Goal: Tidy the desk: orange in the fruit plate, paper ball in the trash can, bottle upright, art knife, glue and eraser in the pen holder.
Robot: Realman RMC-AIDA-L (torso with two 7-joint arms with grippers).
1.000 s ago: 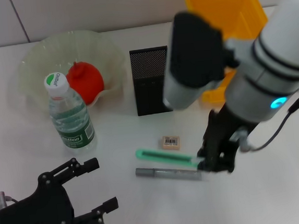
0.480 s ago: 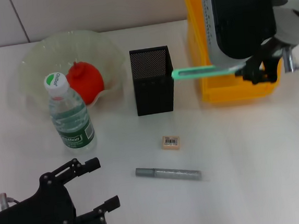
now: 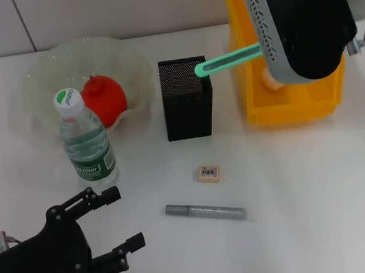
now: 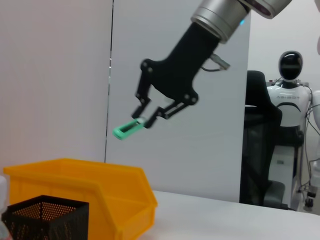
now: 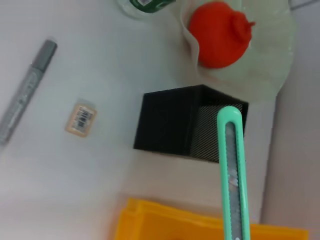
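Note:
My right gripper point(image 4: 144, 119) is shut on the green art knife point(image 3: 228, 59) and holds it in the air, its tip over the black mesh pen holder point(image 3: 187, 105). The right wrist view shows the knife point(image 5: 233, 170) above the holder's opening point(image 5: 172, 127). The grey glue stick point(image 3: 206, 211) and the eraser point(image 3: 208, 173) lie on the table in front of the holder. The orange point(image 3: 104, 100) sits in the clear fruit plate point(image 3: 43, 78). The bottle point(image 3: 86, 142) stands upright. My left gripper point(image 3: 126, 218) is open and empty at the front left.
The yellow trash bin point(image 3: 292, 111) stands right of the pen holder, with a pale object point(image 3: 272, 79) inside it. My right arm covers the bin's back part. The bottle stands just in front of the fruit plate.
My right gripper has lifted the green knife off the table and carried it back and up, so its tip now reaches over the pen holder. The left arm has barely moved.

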